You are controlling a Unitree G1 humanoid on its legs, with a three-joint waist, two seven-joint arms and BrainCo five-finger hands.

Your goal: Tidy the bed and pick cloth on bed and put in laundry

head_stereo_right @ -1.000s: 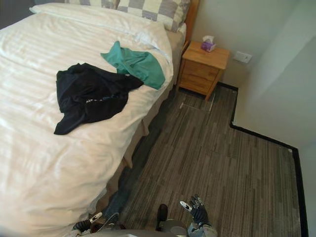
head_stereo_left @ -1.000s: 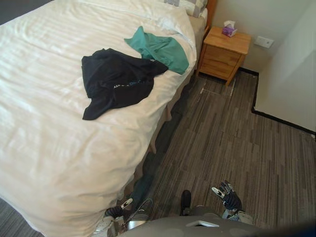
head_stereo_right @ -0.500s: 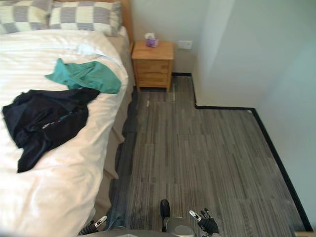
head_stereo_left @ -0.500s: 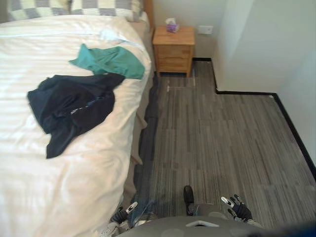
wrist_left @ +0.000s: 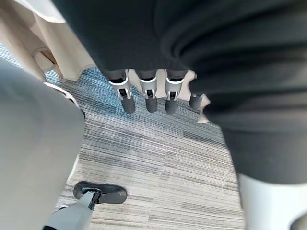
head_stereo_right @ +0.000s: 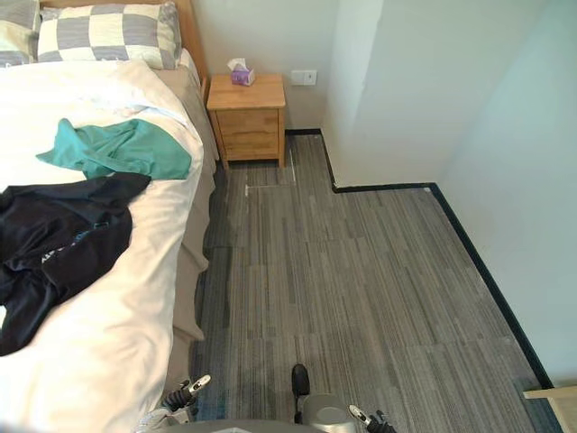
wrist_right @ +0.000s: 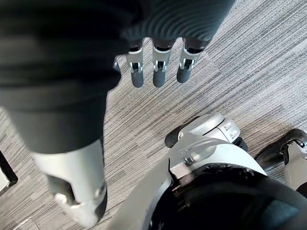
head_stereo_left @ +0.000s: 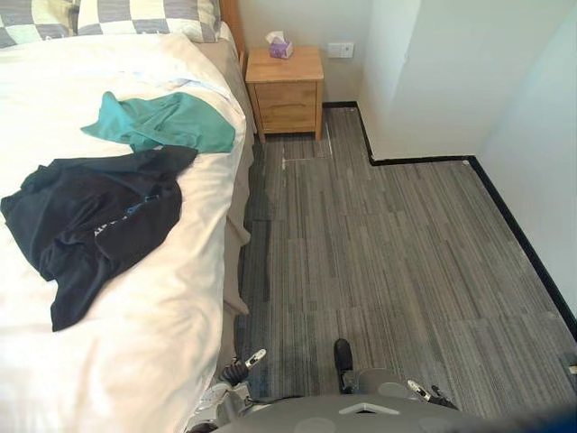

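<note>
A black cloth (head_stereo_left: 90, 225) lies crumpled on the white bed (head_stereo_left: 135, 343), near its right side. Beyond it, a teal cloth (head_stereo_left: 162, 122) touches the black one's far corner. My left hand (head_stereo_left: 239, 367) hangs low beside the bed's edge, over the carpet. In the left wrist view its fingers (wrist_left: 148, 98) are straight and hold nothing. My right hand (head_stereo_left: 422, 391) hangs low on the other side. In the right wrist view its fingers (wrist_right: 158, 69) are also straight and empty above the floor. Both hands are well short of the cloths.
A wooden nightstand (head_stereo_left: 285, 81) with a tissue box (head_stereo_left: 279, 45) stands by the head of the bed. Checked pillows (head_stereo_left: 149, 16) lie at the headboard. A wall corner (head_stereo_left: 406, 108) juts out on the right. Grey striped carpet (head_stereo_left: 388, 262) runs between bed and wall.
The camera has swung to the right, so the bed now sits further left in the picture. The cloths lie as before. My right hand shows lower in the eye views.
</note>
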